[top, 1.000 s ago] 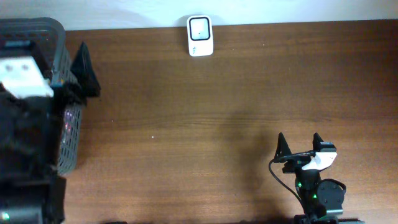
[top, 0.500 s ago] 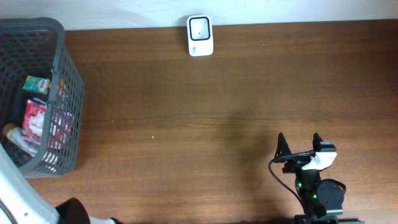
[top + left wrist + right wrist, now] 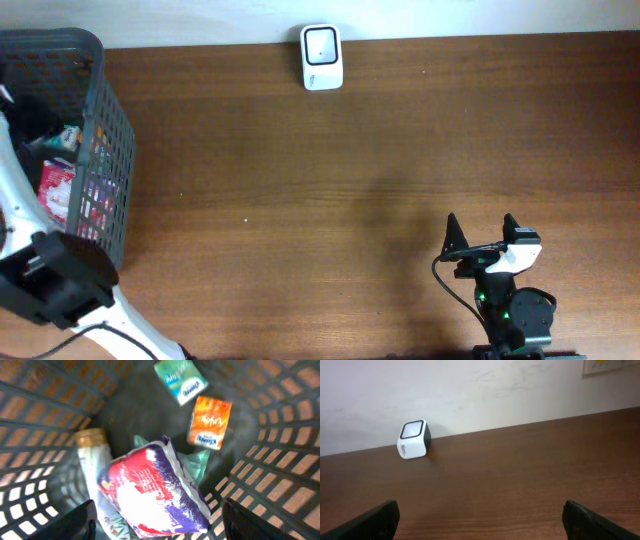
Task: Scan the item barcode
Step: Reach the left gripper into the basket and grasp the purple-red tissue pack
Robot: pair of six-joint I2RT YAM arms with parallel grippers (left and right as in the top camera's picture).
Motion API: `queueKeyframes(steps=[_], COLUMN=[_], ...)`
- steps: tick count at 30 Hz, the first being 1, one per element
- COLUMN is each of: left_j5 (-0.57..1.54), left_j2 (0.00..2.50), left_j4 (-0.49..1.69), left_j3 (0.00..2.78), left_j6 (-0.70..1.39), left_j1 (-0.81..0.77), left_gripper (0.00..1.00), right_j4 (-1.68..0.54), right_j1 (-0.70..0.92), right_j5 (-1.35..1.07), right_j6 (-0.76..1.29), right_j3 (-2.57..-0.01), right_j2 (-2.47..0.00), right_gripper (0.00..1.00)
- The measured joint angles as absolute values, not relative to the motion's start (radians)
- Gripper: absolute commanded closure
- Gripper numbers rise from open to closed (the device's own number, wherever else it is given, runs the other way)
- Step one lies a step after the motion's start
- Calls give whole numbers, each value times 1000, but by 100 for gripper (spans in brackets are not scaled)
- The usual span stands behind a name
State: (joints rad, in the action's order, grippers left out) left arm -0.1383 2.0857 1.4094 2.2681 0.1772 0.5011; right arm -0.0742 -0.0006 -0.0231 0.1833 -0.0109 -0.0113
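The red-and-purple pouch [image 3: 155,490] lies in the grey basket [image 3: 108,130] at the left end of the table [image 3: 350,200], partly over a bottle [image 3: 92,455]. My left gripper [image 3: 157,512] hangs above it, jaws spread, holding nothing. The scanner [image 3: 321,57] sits at the far edge. My right gripper [image 3: 482,232] is wide open and empty.

1. Overhead, the light is bright and even. The table [image 3: 300,150] carries a faint soft shadow in front of the scanner [image 3: 321,58], and everything still is sharp, but my moving left arm is blurred.
2. My left wrist view is dim and smeared by motion blur; the packets [image 3: 150,492] look soft-edged.
3. From my right wrist, the wall [image 3: 495,390] behind the scanner glows bright, and my right fingertips [image 3: 370,520] are dark blurs.
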Motion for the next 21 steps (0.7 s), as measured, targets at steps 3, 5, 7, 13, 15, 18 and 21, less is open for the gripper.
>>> queueKeyframes(steps=[3, 5, 7, 13, 15, 18, 21], left_j5=[-138, -139, -150, -166, -167, -169, -169], left_j2=[2147, 2186, 2218, 2283, 2283, 2284, 2284], left_j4=[1474, 1515, 1532, 1560, 1556, 1552, 1551], left_j3=[2268, 2268, 2268, 2243, 2215, 2196, 2196], left_j6=[214, 241, 255, 285, 286, 292, 299], left_j1=[491, 491, 491, 491, 491, 491, 491], left_gripper=[25, 26, 26, 27, 33, 58, 100], right_j4=[-74, -74, -74, -75, -74, -74, -74], right_j1=[-1, -1, -1, -1, -1, -1, -1], right_j5=[-23, -23, -23, -23, -23, -23, -23], right_j6=[184, 184, 184, 184, 184, 184, 184], right_j3=[-11, -11, -11, -11, -11, -11, -11], right_j2=[-11, -11, -11, -11, -11, -11, -11], right_gripper=[1, 1, 1, 1, 2, 1, 1])
